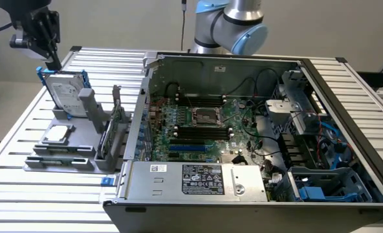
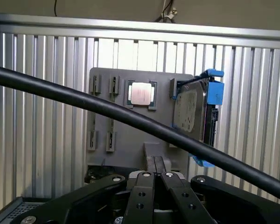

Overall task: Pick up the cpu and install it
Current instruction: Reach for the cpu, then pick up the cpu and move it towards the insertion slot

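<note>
The grey holder (image 1: 81, 148), at nine o'clock of the open case (image 1: 230, 68) in the exterior view, has the cpu (image 1: 57, 133) flat in a recess and the drive (image 1: 67, 94) upright at the cpu's twelve o'clock. The end effector (image 1: 52, 63) hangs over the drive, empty. The wrist view shows its fingers (image 2: 151, 165) pressed together; the exterior view, the case's socket (image 1: 204, 116).
</note>
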Tool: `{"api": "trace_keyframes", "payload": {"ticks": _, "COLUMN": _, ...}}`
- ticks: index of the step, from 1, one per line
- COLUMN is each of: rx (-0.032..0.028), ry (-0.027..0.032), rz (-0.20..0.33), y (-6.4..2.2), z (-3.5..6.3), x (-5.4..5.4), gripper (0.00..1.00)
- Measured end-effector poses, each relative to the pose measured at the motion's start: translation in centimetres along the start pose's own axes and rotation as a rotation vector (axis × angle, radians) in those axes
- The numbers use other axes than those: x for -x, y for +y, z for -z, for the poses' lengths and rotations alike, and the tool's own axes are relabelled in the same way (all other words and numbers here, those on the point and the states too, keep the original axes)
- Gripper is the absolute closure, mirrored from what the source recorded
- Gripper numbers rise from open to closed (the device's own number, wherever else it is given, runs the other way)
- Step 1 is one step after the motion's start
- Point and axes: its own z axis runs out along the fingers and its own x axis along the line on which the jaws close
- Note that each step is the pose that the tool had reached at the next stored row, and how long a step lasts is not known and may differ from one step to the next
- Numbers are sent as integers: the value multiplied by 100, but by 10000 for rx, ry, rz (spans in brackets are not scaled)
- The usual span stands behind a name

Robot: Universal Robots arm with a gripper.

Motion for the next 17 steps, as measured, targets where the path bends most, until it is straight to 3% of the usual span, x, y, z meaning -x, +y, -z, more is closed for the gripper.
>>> {"api": "trace_keyframes", "payload": {"ticks": 13, "rx": 0, "ry": 3, "rz": -1, "y": 585, "z": -80, "x": 28, "gripper": 89}}
{"api": "trace_keyframes", "payload": {"ticks": 17, "rx": 0, "ry": 3, "rz": 0, "y": 610, "z": -82, "x": 30, "gripper": 89}}
